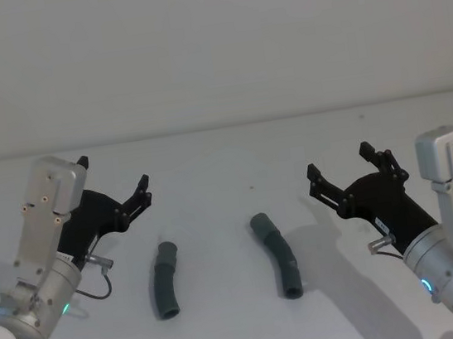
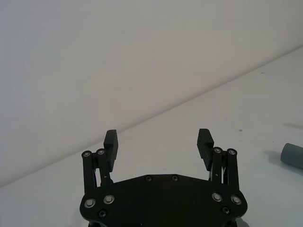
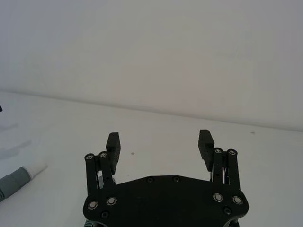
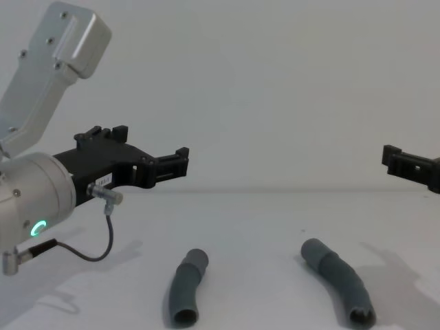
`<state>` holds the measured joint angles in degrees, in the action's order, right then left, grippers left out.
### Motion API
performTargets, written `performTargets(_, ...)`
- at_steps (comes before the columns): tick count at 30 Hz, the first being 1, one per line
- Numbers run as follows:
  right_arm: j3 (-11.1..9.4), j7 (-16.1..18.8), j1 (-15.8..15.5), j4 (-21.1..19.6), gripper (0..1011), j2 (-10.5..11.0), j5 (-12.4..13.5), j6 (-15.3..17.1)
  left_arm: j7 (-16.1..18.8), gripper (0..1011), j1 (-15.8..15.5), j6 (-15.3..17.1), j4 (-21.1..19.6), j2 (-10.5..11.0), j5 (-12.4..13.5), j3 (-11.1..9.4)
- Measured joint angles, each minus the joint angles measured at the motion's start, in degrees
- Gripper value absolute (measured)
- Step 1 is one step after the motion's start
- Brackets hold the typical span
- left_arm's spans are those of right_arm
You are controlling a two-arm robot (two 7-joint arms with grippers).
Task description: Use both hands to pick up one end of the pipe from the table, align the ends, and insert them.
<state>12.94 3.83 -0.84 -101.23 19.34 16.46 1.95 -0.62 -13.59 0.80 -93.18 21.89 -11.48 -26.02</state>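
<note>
Two short, bent dark grey smooth pipe pieces lie on the white table [image 1: 209,163]: the left piece [image 1: 166,279] [image 4: 187,287] and the right piece [image 1: 276,253] [image 4: 338,278]. They lie apart, each with an open end facing me. My left gripper [image 1: 114,174] [image 4: 144,146] [image 2: 158,139] hovers open and empty above the table, left of the left piece. My right gripper [image 1: 340,163] [image 3: 158,142] hovers open and empty to the right of the right piece. One grey pipe end [image 2: 292,154] shows in the left wrist view. Another end [image 3: 14,178] with a whitish tip shows in the right wrist view.
A plain pale wall [image 1: 210,46] rises behind the table's far edge. A thin black cable [image 4: 103,240] loops under the left wrist. Bare white table [image 4: 261,227] surrounds both pieces.
</note>
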Motion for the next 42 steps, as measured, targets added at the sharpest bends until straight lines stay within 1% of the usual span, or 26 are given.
performTargets(42, 0.0, 0.0, 0.0, 0.0, 1000, 0.0, 0.0, 0.0, 0.0, 1001, 0.0, 0.0, 0.0, 0.0, 0.0, 0.0)
